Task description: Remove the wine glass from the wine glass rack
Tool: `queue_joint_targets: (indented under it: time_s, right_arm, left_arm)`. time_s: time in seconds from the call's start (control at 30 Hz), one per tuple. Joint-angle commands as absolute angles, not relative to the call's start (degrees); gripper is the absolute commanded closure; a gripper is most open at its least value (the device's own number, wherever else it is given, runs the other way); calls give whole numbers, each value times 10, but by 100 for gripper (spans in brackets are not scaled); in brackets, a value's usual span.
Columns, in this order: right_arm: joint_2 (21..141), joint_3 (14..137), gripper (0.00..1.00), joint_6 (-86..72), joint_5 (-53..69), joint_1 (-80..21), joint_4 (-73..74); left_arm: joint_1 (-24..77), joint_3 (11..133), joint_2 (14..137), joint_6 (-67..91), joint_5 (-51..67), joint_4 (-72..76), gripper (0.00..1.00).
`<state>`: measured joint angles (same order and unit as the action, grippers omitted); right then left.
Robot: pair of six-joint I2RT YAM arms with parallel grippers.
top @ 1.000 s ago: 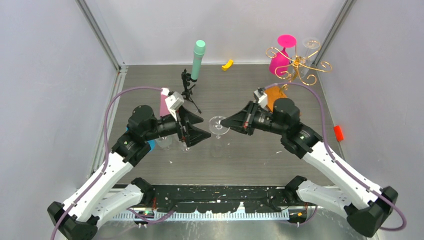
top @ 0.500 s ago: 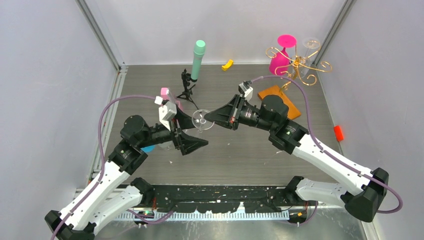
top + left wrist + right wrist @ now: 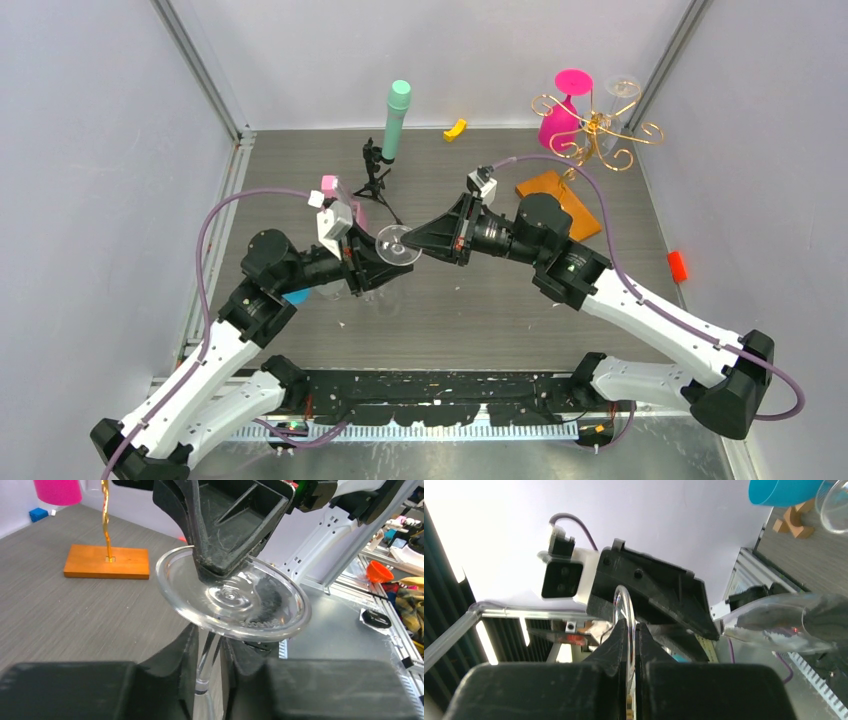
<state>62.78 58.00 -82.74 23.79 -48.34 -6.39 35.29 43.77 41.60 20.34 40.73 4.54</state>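
A clear wine glass (image 3: 398, 245) hangs in the air between both arms, off the gold wire wine glass rack (image 3: 597, 130). My right gripper (image 3: 420, 240) is shut on the rim of its round foot (image 3: 232, 600), which shows edge-on (image 3: 624, 600) between the fingers in the right wrist view. My left gripper (image 3: 209, 645) has its fingers (image 3: 182, 650) tight on either side of the stem (image 3: 207, 655). The bowl (image 3: 784, 622) points down and to the left. A pink glass (image 3: 560, 120) and a clear one (image 3: 622, 95) hang on the rack, above its orange base (image 3: 560, 200).
A black mini tripod (image 3: 375, 175) holding a green cylinder (image 3: 396, 118) stands at the back centre, just behind the left arm. A yellow piece (image 3: 455, 129) lies by the back wall, and a red item (image 3: 678, 265) lies at the right edge. A blue cup (image 3: 297, 295) sits under the left arm.
My right gripper carried the glass leftward to the left gripper. The left gripper rose slightly and went from wide open to shut on the stem.
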Motion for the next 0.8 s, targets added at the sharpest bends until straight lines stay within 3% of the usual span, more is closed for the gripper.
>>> queue_joint_targets:
  time_s: [0.0,0.07,0.23,0.3,0.33,0.4,0.6,0.77]
  right_arm:
    - [627,611,100,-837,229,-489,-110]
    - [628,614,100,-837,230,-489,-108]
    - [629,615,99,-836,226,-492,-105]
    - [628,616,84,-829,214,-492,-96]
    - [627,615,70,-825,208,-492,-92]
    - [619,611,55,-806,184,-492,-78]
    - [550,607,42,-709,32,-492,41]
    - [532,574,33,-699,26,-495,22]
  left_arm:
    - [355,446,414,200,415,75,86]
    - [356,446,411,198,405,73,99]
    - [355,445,397,195,375,70,100]
    - [356,446,390,197,356,70,100]
    - [356,446,387,199,346,71,100]
    - [355,448,381,204,320,73,100]
    - [355,445,341,192,109,74,100]
    - [355,453,325,221,-64,107,100]
